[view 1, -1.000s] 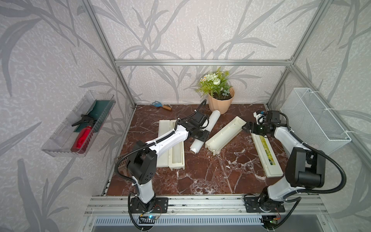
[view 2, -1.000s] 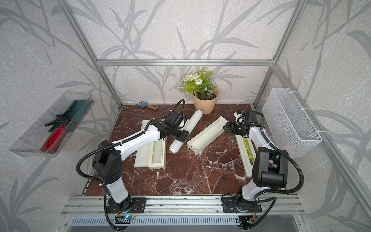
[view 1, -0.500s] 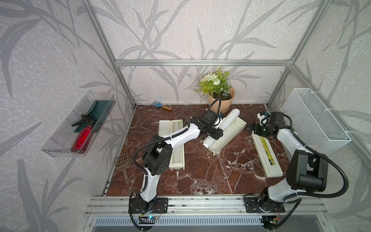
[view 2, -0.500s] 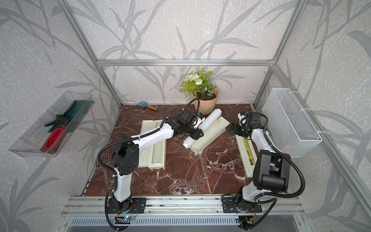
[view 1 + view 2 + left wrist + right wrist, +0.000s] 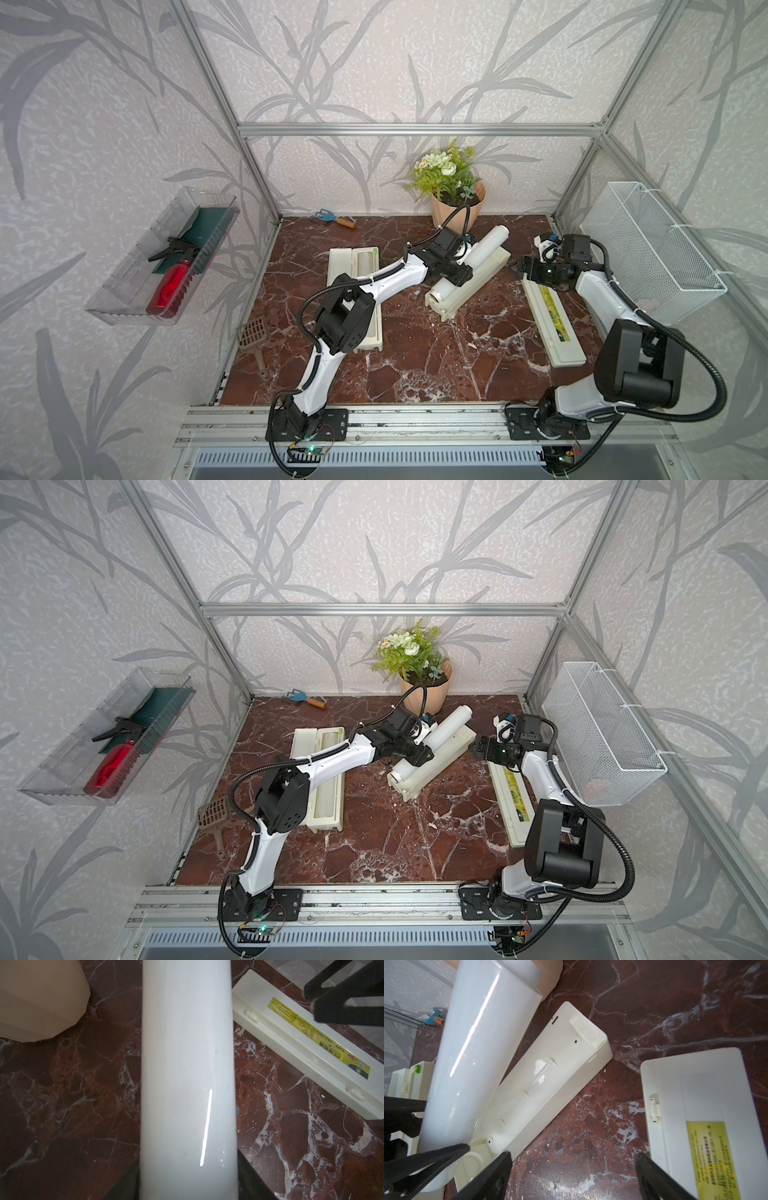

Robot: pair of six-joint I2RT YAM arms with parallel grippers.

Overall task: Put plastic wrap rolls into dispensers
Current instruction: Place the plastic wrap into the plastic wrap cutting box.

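So the first roll point(image 5: 365, 262) seems tucked in the left dispenser point(image 5: 340, 259), the left gripper point(image 5: 459, 270) holds the second roll point(image 5: 490, 245) tilted over the middle dispenser point(image 5: 473, 286), and the right gripper point(image 5: 519, 267) is wide open and empty.

My papered cell
Grey-leaf wallpaper point(image 5: 374, 62) surrounds me behind an aluminium frame point(image 5: 415, 129); my worktop point(image 5: 436, 365) is red-brown marble veined white

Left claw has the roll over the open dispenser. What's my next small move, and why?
Probably lower the roll into the open dispenser until it lies flat. The left claw grips it mid-length, roughly in line with the dispenser; the near end is still above it, the far end tilts up toward the flower pot. The right claw stands open beside the dispenser.
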